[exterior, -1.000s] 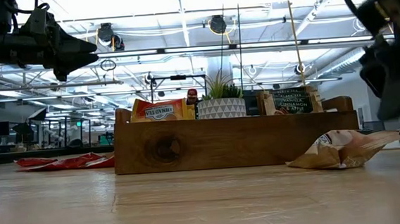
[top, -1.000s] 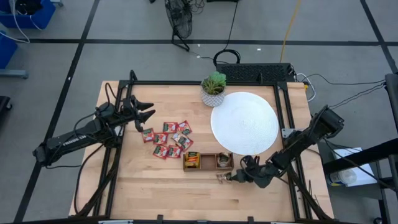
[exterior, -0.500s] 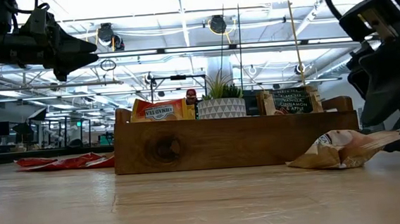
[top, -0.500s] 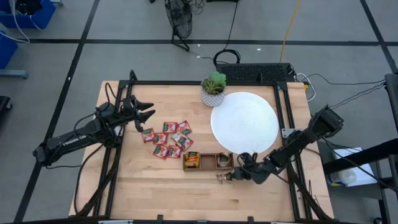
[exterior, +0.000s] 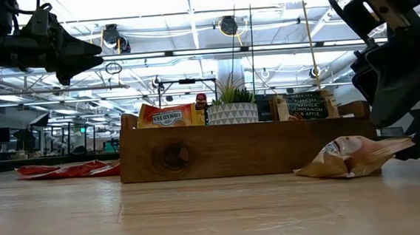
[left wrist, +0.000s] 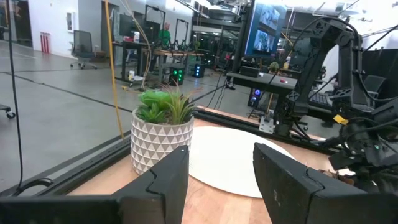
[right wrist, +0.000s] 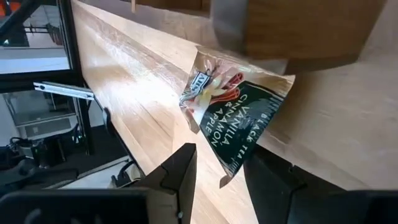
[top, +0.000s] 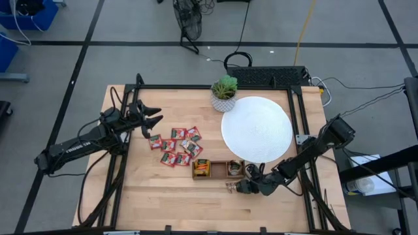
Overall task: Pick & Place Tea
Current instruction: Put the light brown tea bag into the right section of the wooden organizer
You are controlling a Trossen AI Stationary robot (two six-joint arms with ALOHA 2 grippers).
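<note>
Tea sachet [exterior: 350, 157], pale with dark print, lies on the table just in front of the wooden tray [top: 218, 169]. Right gripper [top: 243, 187] has slid closer, fingers apart around its corner, unclamped; the grasp looks imminent. Left gripper [top: 157, 117] hovers open.

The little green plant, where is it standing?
In the high view the plant stands at the table's far edge, touching the white disc's left rim.
</note>
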